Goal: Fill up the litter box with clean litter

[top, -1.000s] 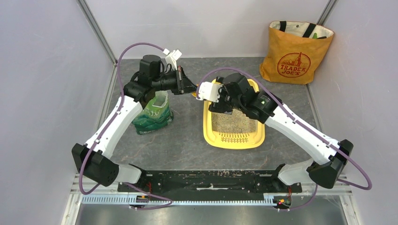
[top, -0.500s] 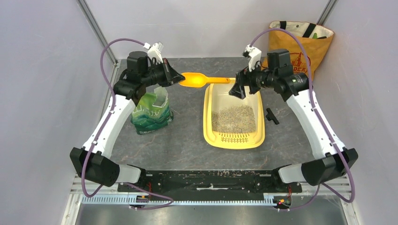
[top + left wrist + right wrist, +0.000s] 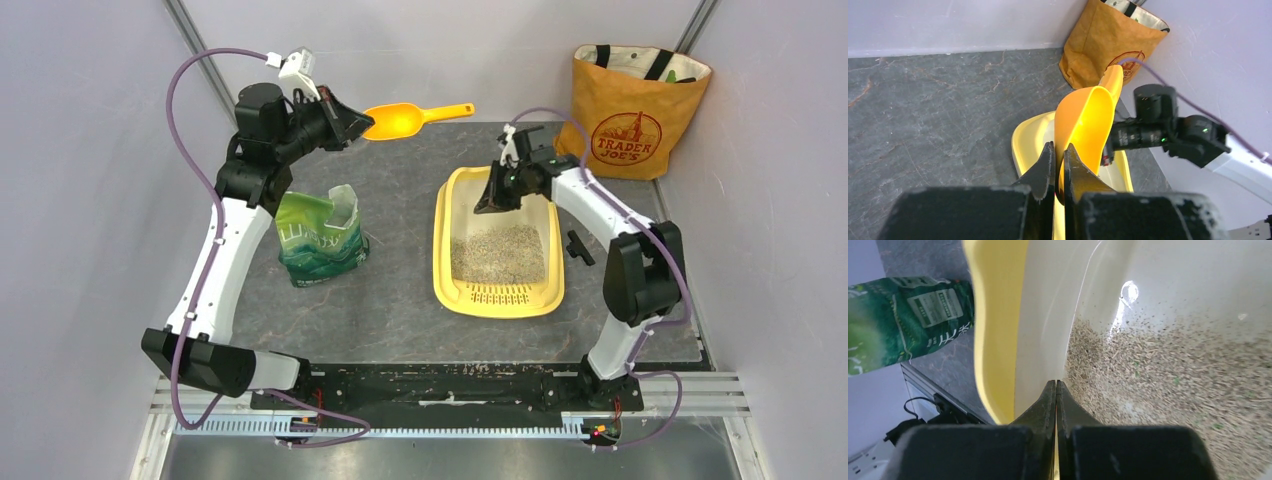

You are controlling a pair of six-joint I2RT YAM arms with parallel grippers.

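Observation:
The yellow litter box (image 3: 440,272) lies mid-table, slotted end towards me, with grey-beige clean litter (image 3: 497,253) spread over its floor. My left gripper (image 3: 347,124) is raised at the back left, shut on the bowl edge of an orange-yellow scoop (image 3: 402,121); in the left wrist view the jaws (image 3: 1058,150) pinch the scoop (image 3: 1088,117) and no litter shows in it. My right gripper (image 3: 491,202) hangs over the box's far end, shut with nothing held. Its tips (image 3: 1056,383) point at the pale inner wall beside the litter (image 3: 1173,375).
A crinkly green litter bag (image 3: 320,240) stands open left of the box. An orange tote bag (image 3: 628,115) sits in the back right corner. A small black part (image 3: 577,247) lies right of the box. Grey walls close in both sides.
My left arm has lifted the scoop up and back to the left. My right arm has bent more, and its gripper has come down and gone from open to shut over the box's far end.

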